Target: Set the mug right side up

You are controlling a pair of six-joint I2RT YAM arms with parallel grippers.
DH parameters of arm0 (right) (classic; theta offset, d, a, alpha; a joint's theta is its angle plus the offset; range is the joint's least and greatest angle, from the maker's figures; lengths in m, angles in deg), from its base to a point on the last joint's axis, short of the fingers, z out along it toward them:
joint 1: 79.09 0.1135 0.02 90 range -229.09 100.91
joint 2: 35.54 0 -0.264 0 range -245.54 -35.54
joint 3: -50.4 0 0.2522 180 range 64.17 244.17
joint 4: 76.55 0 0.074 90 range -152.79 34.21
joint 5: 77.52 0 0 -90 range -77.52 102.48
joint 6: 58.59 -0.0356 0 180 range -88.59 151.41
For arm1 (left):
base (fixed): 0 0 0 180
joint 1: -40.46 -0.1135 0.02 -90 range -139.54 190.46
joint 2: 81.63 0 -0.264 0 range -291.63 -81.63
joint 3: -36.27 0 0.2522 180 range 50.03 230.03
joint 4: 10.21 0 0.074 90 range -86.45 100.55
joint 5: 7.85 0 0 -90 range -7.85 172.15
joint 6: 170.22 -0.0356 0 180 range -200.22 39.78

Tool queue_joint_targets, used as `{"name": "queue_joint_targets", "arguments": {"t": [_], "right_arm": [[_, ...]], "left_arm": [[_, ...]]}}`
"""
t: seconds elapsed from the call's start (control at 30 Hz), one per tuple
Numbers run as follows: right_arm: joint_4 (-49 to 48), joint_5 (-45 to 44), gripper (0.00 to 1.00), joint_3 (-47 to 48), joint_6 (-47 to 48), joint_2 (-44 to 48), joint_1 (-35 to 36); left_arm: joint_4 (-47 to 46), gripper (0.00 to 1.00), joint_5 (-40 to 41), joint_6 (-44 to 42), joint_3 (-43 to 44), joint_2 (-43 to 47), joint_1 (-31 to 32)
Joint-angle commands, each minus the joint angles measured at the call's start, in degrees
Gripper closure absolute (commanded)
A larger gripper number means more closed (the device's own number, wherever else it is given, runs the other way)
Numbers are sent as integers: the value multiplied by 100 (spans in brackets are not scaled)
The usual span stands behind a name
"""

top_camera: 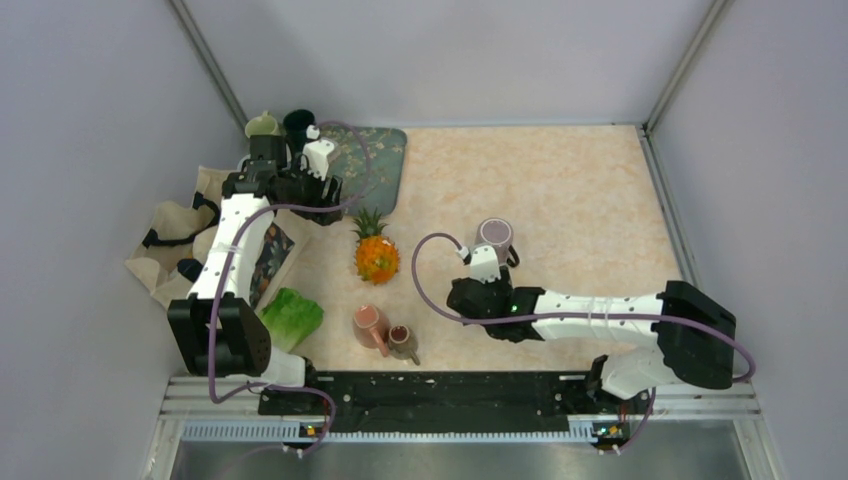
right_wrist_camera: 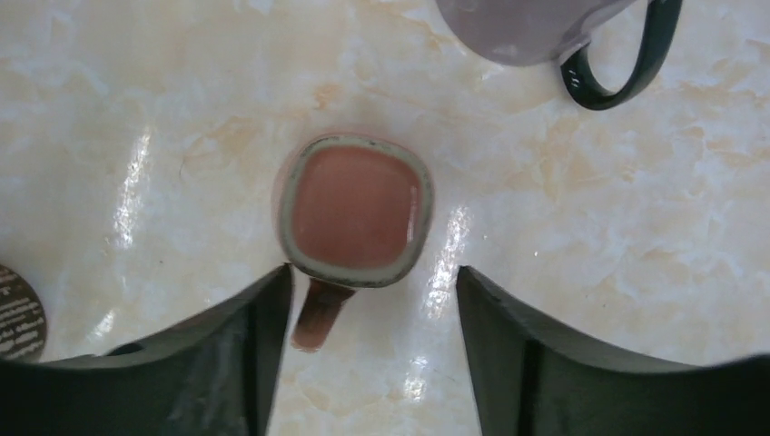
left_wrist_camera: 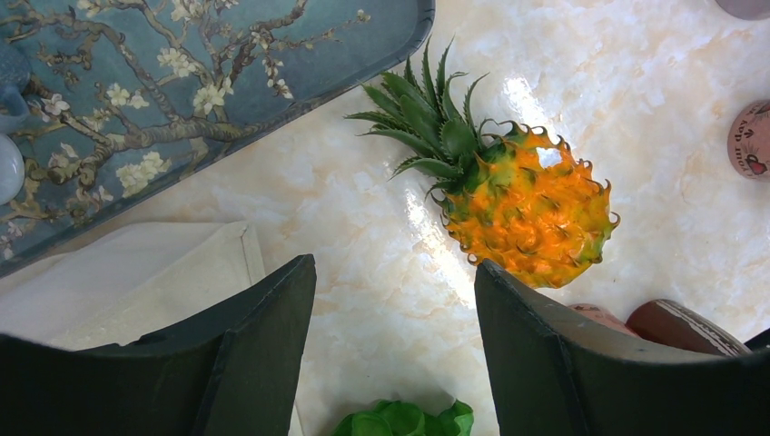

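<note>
Task mug: a pink mug (top_camera: 367,321) is seen under the right end effector. From the right wrist a flat pink face ringed in beige is turned upward, which looks like the base, with the handle pointing back toward the fingers.
Right end effector (right_wrist_camera: 372,272): the fingers are spread and nothing is pinched. The pink mug is framed just beyond the tips and is not touched.
Left end effector (left_wrist_camera: 395,265): it is spread wide and empty, held above the desk at 10 o'clock.
Purple mug (top_camera: 495,235): it is placed at 12 o'clock of the right end effector and has a dark handle. Its inside cannot be made out.
Brown mug (top_camera: 402,340): it is set just beside another pink mug at its 4 o'clock. Its contents cannot be told.
Tray (top_camera: 385,160): it is blossom-patterned and lies at 11 o'clock. A pale cup (top_camera: 262,125) and a dark cup (top_camera: 297,122) are seen at its 9 o'clock end, and its visible surface is otherwise bare.
Bag (top_camera: 165,225): a cream cloth bag is laid at 9 o'clock, partly under the left arm. What it holds cannot be told.
Loose items: a pineapple (top_camera: 376,255) is lying at 12 o'clock of that other pink mug, and a lettuce (top_camera: 292,315) at its 9 o'clock.
</note>
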Motion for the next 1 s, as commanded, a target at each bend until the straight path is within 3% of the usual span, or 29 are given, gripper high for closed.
{"name": "queue_joint_targets", "arguments": {"t": [0.0,0.07,0.37,0.43,0.53,0.57,0.73,0.83,0.97], "right_arm": [[-246,383,41,-94,197,134,-21],[-236,411,50,-164,103,133,-29],[-437,695,49,-404,12,-21,-329],[-491,640,62,-418,38,-27,-430],[-635,647,94,-355,283,10,-534],[-646,645,100,-329,369,61,-563],[-1473,1189,100,-239,963,943,-950],[-2882,2355,100,-412,997,1864,-1552],[-4348,2573,100,-429,1016,2386,-1885]], "left_arm": [[-61,30,-180,-35,-21,118,-13],[-54,30,-181,-37,-25,143,-14],[-46,30,-227,-28,-30,146,-13],[-41,30,-276,-14,-36,163,-17],[10,30,-449,6,23,158,-17],[79,30,-681,-2,89,149,-22],[310,30,-2126,410,594,95,-33],[-59,31,-2919,1478,738,64,-21],[-430,32,-3547,2697,991,44,251]]}}
